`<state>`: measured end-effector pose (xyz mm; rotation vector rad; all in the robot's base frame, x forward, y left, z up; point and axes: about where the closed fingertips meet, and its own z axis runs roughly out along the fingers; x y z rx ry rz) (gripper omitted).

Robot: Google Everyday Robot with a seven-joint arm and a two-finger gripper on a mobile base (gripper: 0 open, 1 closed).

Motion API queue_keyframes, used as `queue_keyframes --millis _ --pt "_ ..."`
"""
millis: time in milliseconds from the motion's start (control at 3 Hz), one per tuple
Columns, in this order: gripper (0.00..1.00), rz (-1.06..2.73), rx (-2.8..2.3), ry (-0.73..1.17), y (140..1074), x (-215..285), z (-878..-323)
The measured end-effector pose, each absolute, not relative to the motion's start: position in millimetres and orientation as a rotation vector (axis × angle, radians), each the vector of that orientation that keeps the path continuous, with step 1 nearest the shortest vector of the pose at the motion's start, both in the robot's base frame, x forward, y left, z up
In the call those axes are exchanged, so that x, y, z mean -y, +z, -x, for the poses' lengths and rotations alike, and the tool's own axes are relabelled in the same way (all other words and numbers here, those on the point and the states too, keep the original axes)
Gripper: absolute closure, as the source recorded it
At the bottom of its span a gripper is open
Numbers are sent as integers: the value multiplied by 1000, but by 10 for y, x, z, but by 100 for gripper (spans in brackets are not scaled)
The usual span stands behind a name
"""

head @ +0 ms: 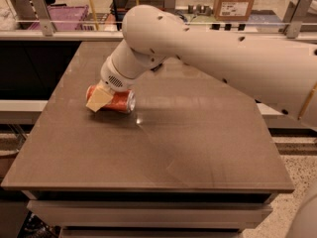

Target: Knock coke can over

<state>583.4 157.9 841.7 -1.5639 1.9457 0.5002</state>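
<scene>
The coke can [118,101], red-orange with a silver top, lies on its side on the brown table [198,148], left of the middle, with its silver end pointing right. My gripper [99,100] is down at the can's left end, its beige tip over the can and touching it. The big white arm reaches in from the right and hides the table behind the can.
A counter with a rail runs behind the table's far edge. A cardboard box [237,4] stands at the back right and a purple bin [64,16] at the back left. The table's left edge is close to the can.
</scene>
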Motion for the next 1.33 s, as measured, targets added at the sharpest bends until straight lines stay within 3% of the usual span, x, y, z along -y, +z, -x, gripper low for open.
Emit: queue_keyframes --millis 667,1000,1333 --pt "6 1569 -1941 500 8429 -1596 -5815" --pt "0 1571 -1939 500 8435 -1604 -5806" --pt "0 1571 -1939 500 8435 -1604 -5806"
